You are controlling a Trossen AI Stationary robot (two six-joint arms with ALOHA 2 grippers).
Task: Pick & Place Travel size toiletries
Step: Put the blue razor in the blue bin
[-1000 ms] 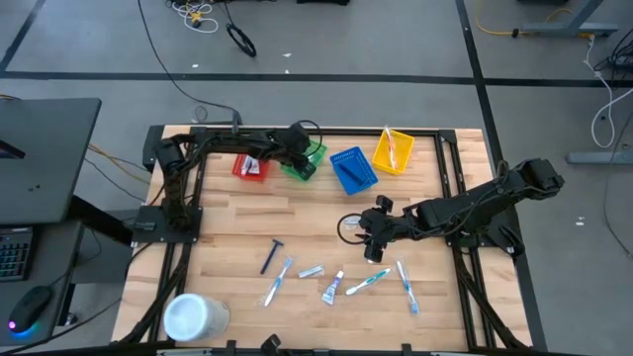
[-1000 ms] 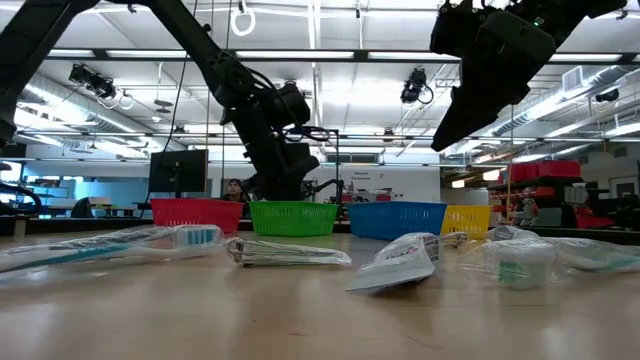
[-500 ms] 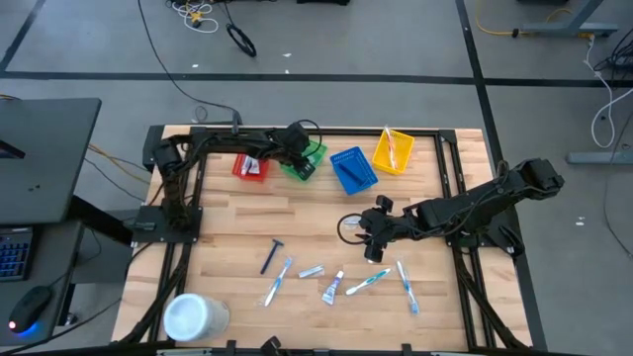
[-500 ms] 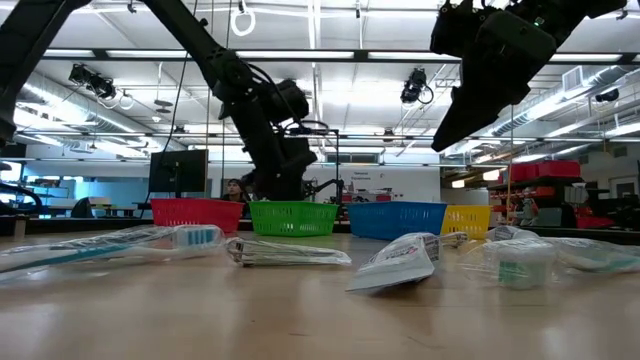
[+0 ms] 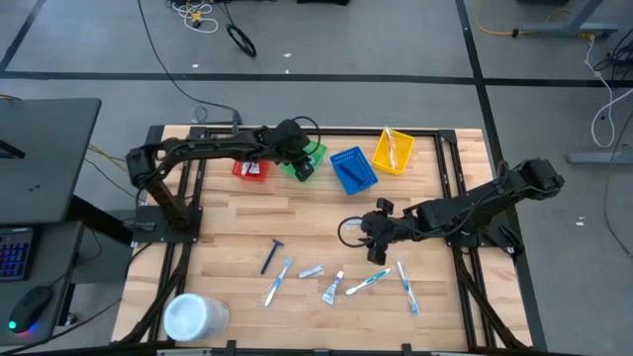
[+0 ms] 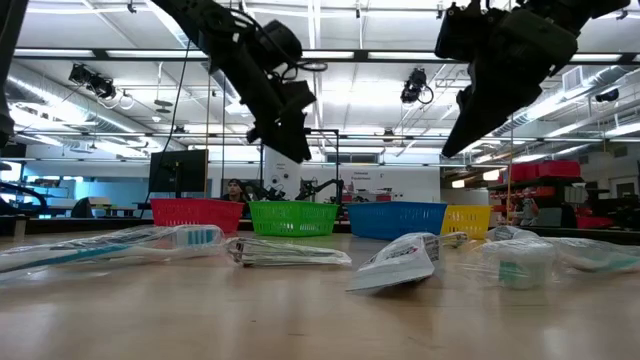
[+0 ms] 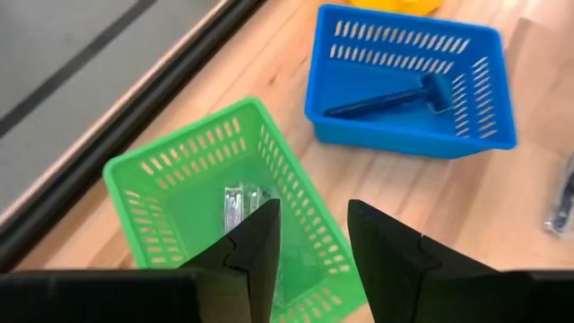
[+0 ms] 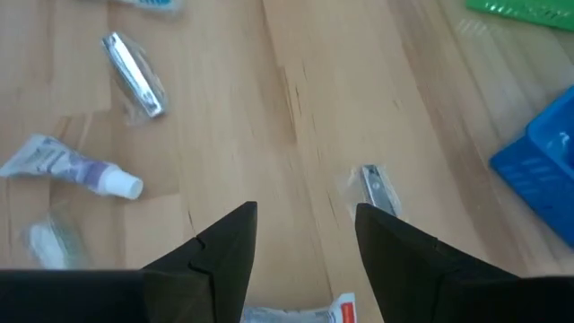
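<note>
Sorting looks partly done. The green basket (image 7: 215, 193) at twelve o'clock holds a wrapped item (image 7: 244, 203), the blue basket (image 7: 466, 135) a dark razor (image 7: 395, 97). The left tool (image 7: 309, 238) hangs spread and empty above the green one. Several toiletries (image 5: 334, 285) lie loose at six o'clock on the surface (image 5: 247, 213). The right tool (image 8: 300, 238), spread and empty, hovers above them at four o'clock.

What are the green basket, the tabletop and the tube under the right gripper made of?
Green basket: likely moulded plastic, with even slotted walls and a slight sheen. Tabletop: wood, pale planks with visible grain and seams, matte. Tube: probably soft plastic or laminate, with a crinkled body and a white cap; hard to say which.
</note>
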